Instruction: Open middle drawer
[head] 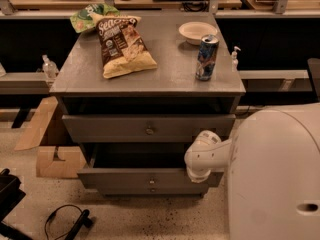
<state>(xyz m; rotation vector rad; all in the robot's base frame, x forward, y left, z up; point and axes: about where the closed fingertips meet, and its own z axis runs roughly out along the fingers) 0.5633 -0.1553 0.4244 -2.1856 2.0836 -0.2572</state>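
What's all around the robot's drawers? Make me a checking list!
surface: grey cabinet top, flat, carrying snacks.
job's things: middle drawer pulled out, dark inside showing.
clutter: chip bag, green bag, can, bowl on top.
gripper: gripper at the middle drawer's right end.
cables: black cable on the floor, lower left.
surroundings: cardboard box and small bottle at left; shelves behind.
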